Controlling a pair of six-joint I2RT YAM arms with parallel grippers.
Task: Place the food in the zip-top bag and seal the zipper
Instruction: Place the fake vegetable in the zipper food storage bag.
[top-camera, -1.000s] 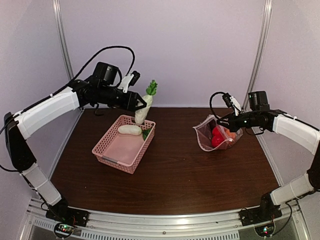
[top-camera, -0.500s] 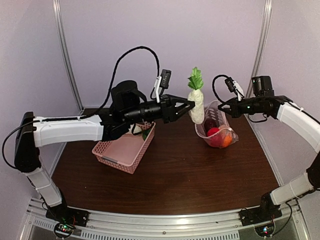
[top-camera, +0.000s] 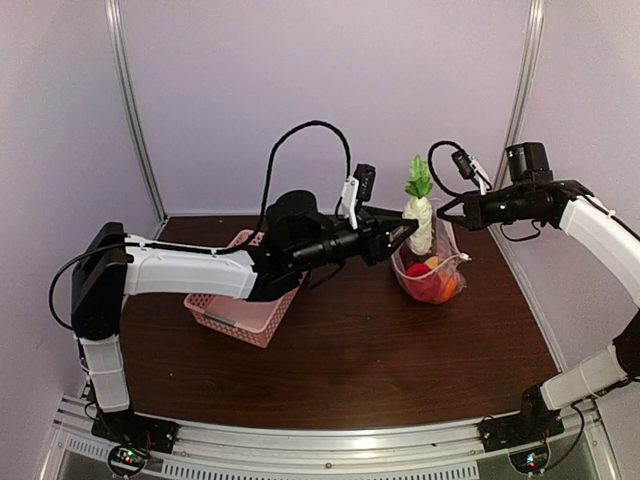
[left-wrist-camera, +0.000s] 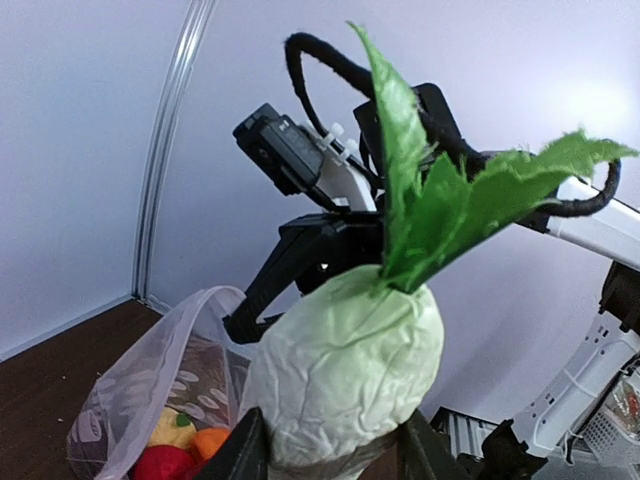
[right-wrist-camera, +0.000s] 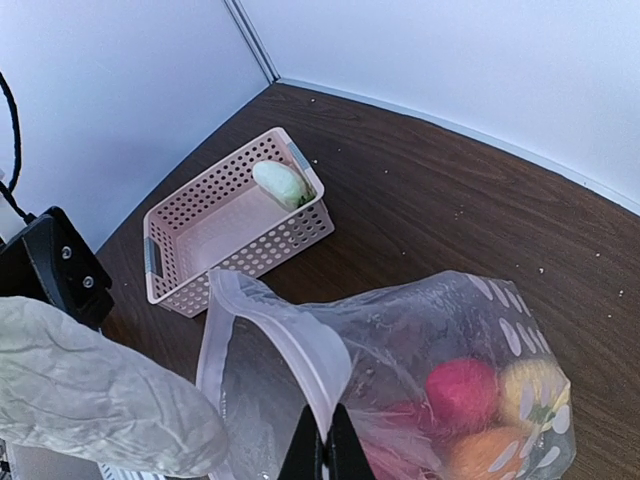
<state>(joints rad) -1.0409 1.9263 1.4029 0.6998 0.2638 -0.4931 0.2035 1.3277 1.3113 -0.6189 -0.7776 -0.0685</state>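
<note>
My left gripper (top-camera: 405, 232) is shut on a white radish with green leaves (top-camera: 420, 218) and holds it upright just above the open mouth of the clear zip-top bag (top-camera: 430, 272). The radish is in the middle of the left wrist view (left-wrist-camera: 345, 370). My right gripper (top-camera: 465, 208) is shut on the bag's zipper edge (right-wrist-camera: 300, 360) and holds the mouth open above the table. Red, orange and yellow toys lie inside the bag (right-wrist-camera: 465, 395). A second white radish (right-wrist-camera: 280, 184) lies in the pink basket (right-wrist-camera: 180, 275).
The pink lattice basket (top-camera: 222, 312) stands left of centre on the brown table, partly behind my left arm. Purple walls and metal rails close in the back and sides.
My left arm has carried the radish from above the basket rightward to the bag's mouth. My right gripper has lifted the bag's edge a little and the bag now hangs more upright.
</note>
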